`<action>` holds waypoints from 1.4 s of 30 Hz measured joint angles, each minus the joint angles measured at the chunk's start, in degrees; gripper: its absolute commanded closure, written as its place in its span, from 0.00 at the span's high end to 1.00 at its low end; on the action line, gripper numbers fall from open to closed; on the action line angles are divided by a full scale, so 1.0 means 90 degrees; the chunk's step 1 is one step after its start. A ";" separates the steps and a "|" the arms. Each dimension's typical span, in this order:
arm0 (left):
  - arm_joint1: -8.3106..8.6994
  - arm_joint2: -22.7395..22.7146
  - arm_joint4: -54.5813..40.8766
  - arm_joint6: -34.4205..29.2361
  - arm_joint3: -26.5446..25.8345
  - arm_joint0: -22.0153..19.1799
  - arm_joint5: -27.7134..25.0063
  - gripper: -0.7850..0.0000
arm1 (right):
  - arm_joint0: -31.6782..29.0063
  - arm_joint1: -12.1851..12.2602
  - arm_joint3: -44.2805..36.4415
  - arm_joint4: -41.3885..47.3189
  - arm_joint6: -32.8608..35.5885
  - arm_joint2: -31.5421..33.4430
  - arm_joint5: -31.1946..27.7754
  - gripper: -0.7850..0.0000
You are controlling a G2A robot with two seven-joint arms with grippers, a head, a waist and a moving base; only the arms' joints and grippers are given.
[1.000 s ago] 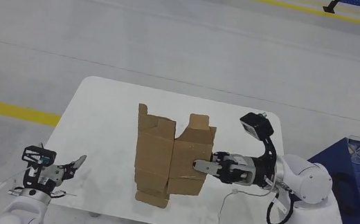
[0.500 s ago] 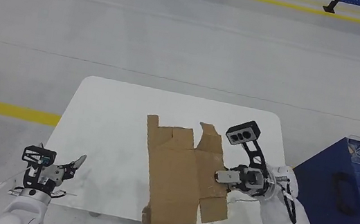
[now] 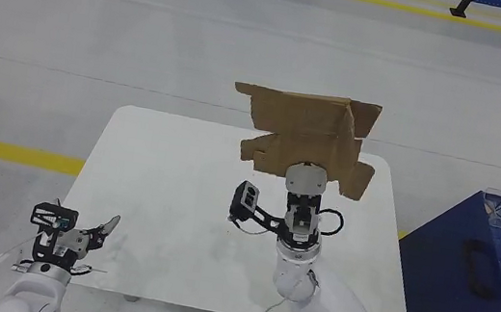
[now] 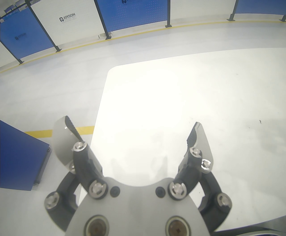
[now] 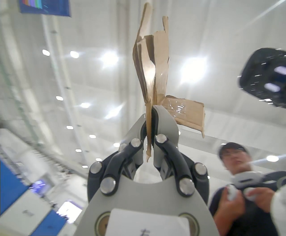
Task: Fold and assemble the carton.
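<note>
right gripper (image 5: 150,112) pinches carton (image 3: 303,130) aloft, long axis sideways.

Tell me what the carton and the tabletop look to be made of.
The carton: brown cardboard, matte, creased flaps with raw edges; a shiny patch looks like clear tape. The table: smooth white top, slightly glossy, perhaps laminate or painted board.

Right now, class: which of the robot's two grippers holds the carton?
The right gripper: its jaws are shut on the carton, held up above the table. The left gripper sits by the table's edge with jaws open and empty.
</note>
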 measured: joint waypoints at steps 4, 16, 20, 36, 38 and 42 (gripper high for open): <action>0.0000 0.0000 0.0000 0.0000 0.0000 0.0000 0.0000 1.00 | -0.0015 -0.0219 0.0788 0.1141 -0.0855 0.0090 0.0860 0.00; 0.0000 0.0000 0.0000 0.0000 0.0000 0.0000 0.0000 1.00 | -0.0030 -0.0674 0.1306 -0.1532 -0.0132 0.1050 0.0134 0.00; 0.0000 0.0000 0.0000 0.0000 0.0000 0.0000 0.0000 1.00 | 0.0224 -0.0539 0.1625 -0.4226 0.1227 0.1617 -0.1593 0.00; 0.0000 0.0000 0.0000 0.0000 0.0000 0.0000 0.0000 1.00 | -0.0981 0.0093 -0.0856 -1.2159 0.0886 0.4074 -0.9495 0.00; 0.0000 0.0000 0.0000 0.0000 0.0000 0.0000 0.0000 1.00 | -0.1200 0.0131 -0.1189 -1.2866 0.0372 0.4123 -0.9946 0.00; 0.0000 0.0000 0.0000 0.0000 0.0000 0.0000 0.0000 1.00 | -0.1298 0.0170 -0.1341 -1.4270 -0.0142 0.4187 -1.0431 0.00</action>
